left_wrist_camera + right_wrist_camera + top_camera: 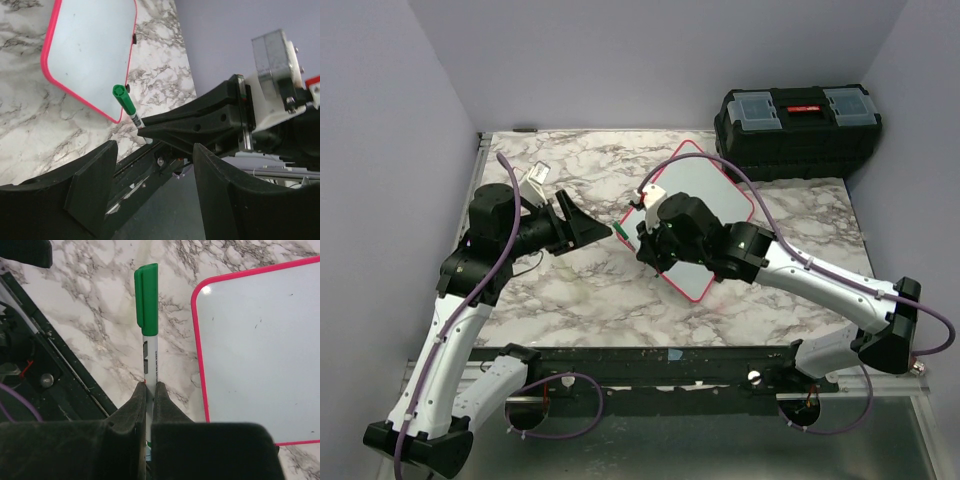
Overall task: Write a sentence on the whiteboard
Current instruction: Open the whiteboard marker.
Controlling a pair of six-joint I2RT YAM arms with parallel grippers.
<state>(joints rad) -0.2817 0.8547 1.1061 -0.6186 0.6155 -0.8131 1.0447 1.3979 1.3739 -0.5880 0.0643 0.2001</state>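
Note:
The whiteboard (710,195) lies tilted on the marble table, white with a red-pink rim. Its face is blank in the left wrist view (90,50) and the right wrist view (260,350); no sentence shows on it. My right gripper (640,240) (150,387) is shut on a green marker (148,325) with its cap on, held above the table just left of the board's near-left edge. My left gripper (595,230) (155,170) is open and empty, facing the marker's green cap (122,100) with a short gap between them.
A black toolbox (798,125) stands at the back right, beyond the whiteboard. A black rail (670,365) runs along the table's near edge. Purple walls close in the left, back and right sides.

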